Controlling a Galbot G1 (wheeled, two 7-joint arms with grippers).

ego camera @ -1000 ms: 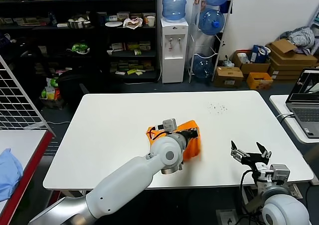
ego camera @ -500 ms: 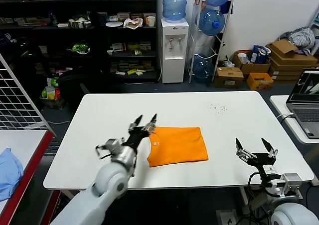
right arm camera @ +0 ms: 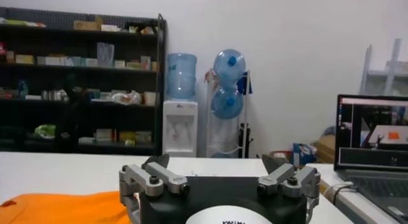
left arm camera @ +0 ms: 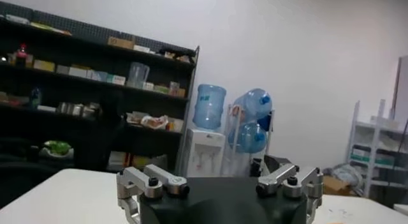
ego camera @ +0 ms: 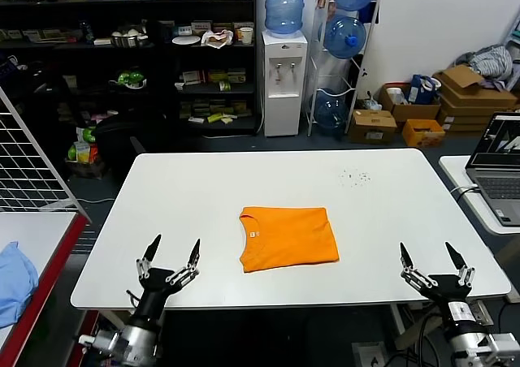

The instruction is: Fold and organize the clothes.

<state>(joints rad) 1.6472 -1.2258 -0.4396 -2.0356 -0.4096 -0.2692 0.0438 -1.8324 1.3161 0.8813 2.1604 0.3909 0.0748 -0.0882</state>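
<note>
The orange T-shirt (ego camera: 288,238) lies folded into a flat rectangle at the middle of the white table (ego camera: 187,196), neck label up at its left corner. My left gripper (ego camera: 175,243) stands open and empty at the table's front edge, well to the left of the shirt. At the front right corner my right gripper (ego camera: 425,250) is open and holds nothing. The right wrist view shows its spread fingers (right arm camera: 156,163) and an edge of the T-shirt (right arm camera: 64,206) off to one side. In the left wrist view the left gripper (left arm camera: 217,175) faces the shelves, with no cloth in sight.
A laptop (ego camera: 500,168) sits on a side table at the right. A light blue cloth (ego camera: 12,282) lies on a red-edged table at the left, beside a wire rack (ego camera: 24,164). Shelves, a water dispenser (ego camera: 283,83) and boxes stand behind the table.
My left gripper let go of the shirt, opened, and drew back to the front left edge. The shirt now lies flat and folded. My right gripper rose slightly.
</note>
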